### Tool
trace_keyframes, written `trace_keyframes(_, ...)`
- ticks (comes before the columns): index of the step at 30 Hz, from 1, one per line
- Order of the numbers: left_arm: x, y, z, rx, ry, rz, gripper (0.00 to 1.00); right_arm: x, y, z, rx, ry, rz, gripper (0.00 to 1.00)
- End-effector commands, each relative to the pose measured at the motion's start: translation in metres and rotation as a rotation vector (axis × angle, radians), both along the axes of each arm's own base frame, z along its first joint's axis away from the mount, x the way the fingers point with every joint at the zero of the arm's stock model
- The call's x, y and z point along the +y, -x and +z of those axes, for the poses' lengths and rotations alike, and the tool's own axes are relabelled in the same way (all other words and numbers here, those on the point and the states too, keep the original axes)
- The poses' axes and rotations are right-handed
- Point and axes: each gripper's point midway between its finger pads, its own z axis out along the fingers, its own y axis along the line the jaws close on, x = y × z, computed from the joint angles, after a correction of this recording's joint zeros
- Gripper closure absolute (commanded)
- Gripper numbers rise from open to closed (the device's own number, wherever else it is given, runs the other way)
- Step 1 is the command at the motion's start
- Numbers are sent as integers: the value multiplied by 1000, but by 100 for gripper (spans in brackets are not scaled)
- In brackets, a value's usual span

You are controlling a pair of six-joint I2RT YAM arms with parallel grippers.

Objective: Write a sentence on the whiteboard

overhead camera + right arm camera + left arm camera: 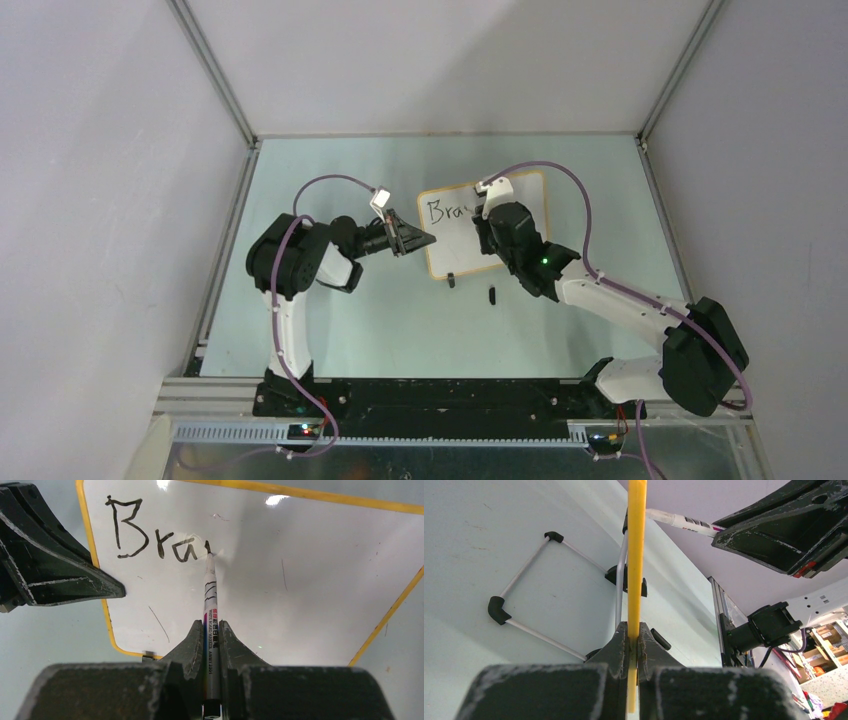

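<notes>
Pale green table top (330,330) between white walls (90,150) lies under the small rectangular white whiteboard with a thin orange-tan frame (460,250), held up near the centre.

From above, the left gripper (424,240) meets the board's 9 o'clock edge. The right gripper (484,212) covers the part at 3 o'clock of the letters, so only "Bra" of the black handwritten sentence (443,211) can be read.

The right wrist view gives what the overhead cannot. Those jaws clamp a slim white marker with a printed barrel (210,615). Its black tip touches the board at the foot of a short stroke, just at 3 o'clock of the "a".

The left wrist view sees the board edge-on as a yellow strip, pinched between the closed left fingers (621,645). It alone shows the white wire stand with black corner clips (526,607) on the table at 9 o'clock of the strip.
</notes>
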Motion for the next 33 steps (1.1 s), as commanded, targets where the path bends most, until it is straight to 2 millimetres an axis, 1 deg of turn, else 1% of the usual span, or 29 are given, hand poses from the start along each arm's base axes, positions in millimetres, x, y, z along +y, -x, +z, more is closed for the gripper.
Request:
trace_keyframes(1,0,10,14,-80,5,-36,100,-1,-1,12,-1,-16,-15,100)
trace_keyframes(5,0,10,14,-81,5,-35,100,-2,2,9,8,-12,-12,100)
trace_keyframes(8,0,10,14,-81,5,-35,100,-3,1,11,-1,-10,-19,100)
trace_keyframes(15,0,9,14,-81,5,-35,100,-5,-7,20,-43,-18,-39,100)
trace_keyframes(22,0,9,14,-80,5,-36,100,-9,-13,24,-56,-16,-64,100)
trace_keyframes(33,0,9,14,-79,6,-35,100,-7,-18,29,-63,-22,-65,100)
